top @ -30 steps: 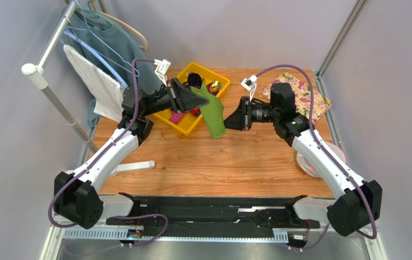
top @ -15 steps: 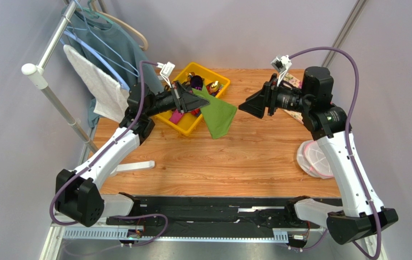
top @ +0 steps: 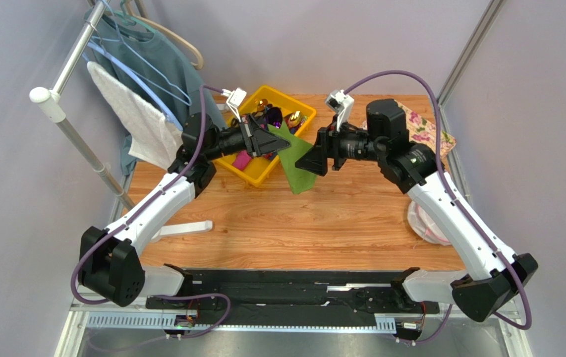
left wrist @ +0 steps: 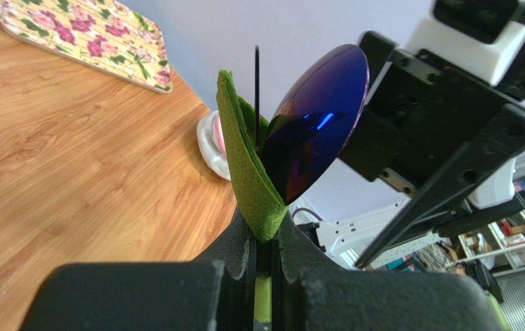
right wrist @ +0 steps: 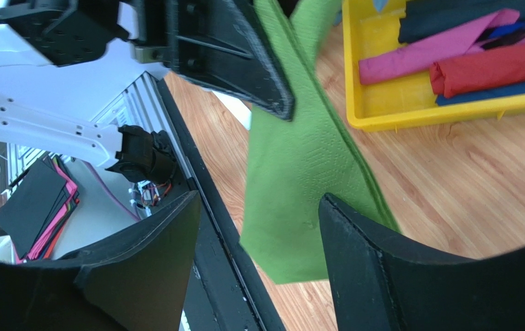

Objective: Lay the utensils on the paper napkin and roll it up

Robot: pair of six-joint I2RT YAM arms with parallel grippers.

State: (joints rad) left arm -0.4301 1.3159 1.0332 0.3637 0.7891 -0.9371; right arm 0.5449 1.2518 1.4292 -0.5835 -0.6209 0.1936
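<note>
L gripper (top: 284,143) is clamped on the upper part of the paper napkin (top: 299,169) with the utensils in its fold, dangling it just beside the yellow bin (top: 255,175), so R gripper (right wrist: 258,207), jaws apart around the free edge, can prob. pinch & fold it around the utensils.

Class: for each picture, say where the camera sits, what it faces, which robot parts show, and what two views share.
Top external: above and behind the bases, looking down on the table; both arms show, left hand and right hand at the paper napkin.
Left wrist: on the left arm, facing the right hand; own fingers pinch the napkin.
Right wrist: on the right arm, facing the left hand and yellow bin; own fingers open.
Both wrist views show the napkin.
</note>
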